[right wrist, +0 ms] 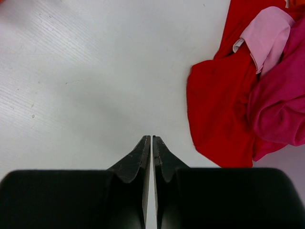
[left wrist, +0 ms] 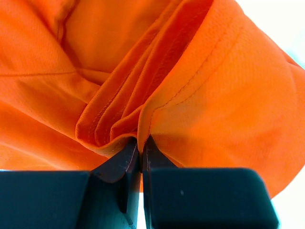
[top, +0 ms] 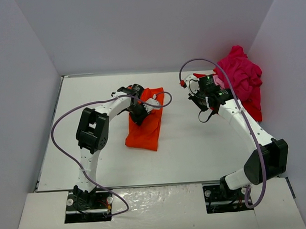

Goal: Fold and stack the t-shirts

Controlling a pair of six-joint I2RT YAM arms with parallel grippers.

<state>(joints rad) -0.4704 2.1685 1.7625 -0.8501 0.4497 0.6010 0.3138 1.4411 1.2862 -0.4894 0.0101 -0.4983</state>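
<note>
Left arm base [top: 88,201] and right arm base [top: 225,192] sit nearest in the top view. Left fingers [top: 138,115] are down on the orange-red t-shirt [top: 145,132], a long folded strip mid-tabletop [top: 195,143]. Right fingers [top: 198,101] hang near the magenta t-shirt [top: 240,75], heaped on a red t-shirt [top: 253,110] at the right wall. Left wrist: fingers [left wrist: 119,167] clenched on a bunched hem fold of the orange-red cloth. Right wrist: fingers [right wrist: 136,162] pressed together, grasping nothing, over white tabletop, with the red and magenta shirts off to their right, not touching.
</note>
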